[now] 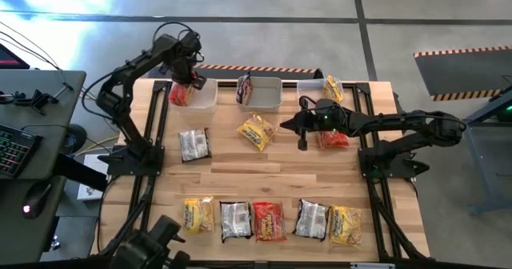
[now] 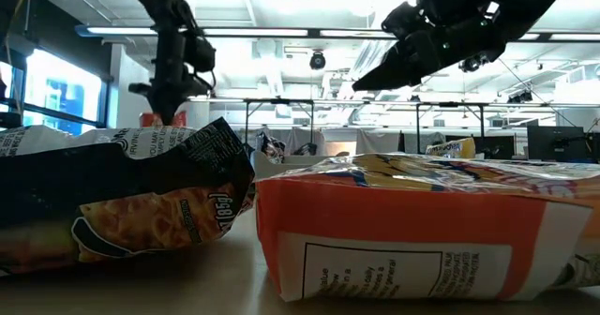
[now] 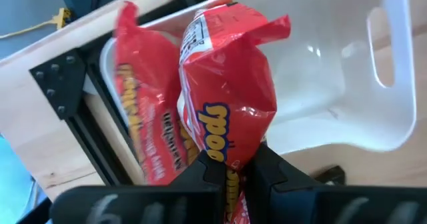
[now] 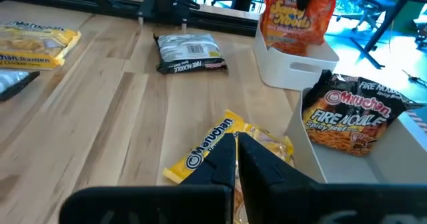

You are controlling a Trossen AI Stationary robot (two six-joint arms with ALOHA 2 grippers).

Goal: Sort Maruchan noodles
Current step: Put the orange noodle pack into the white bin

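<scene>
1. Where the high view looks straight down, the left gripper hangs over the left bin at the table's far edge, pinched shut on a red packet. The right gripper is above the table's middle, fingers closed and holding nothing, just beside a loose yellow packet. A second red packet lies under the right arm. The middle bin holds a dark packet and the right bin a yellow one. A silver packet lies alone on the left – five more sit in a row along the near edge.

2. At table height, an orange-and-white packet and a dark one fill the foreground, with both arms overhead.

3. From the left wrist, the closed fingers clamp the red packet by its lower end, hanging over the white bin; another red packet stands in it against the wall.

4. From the right wrist, the fingers are pressed together – empty – above the yellow packet; a dark packet stands in the nearest bin.
</scene>
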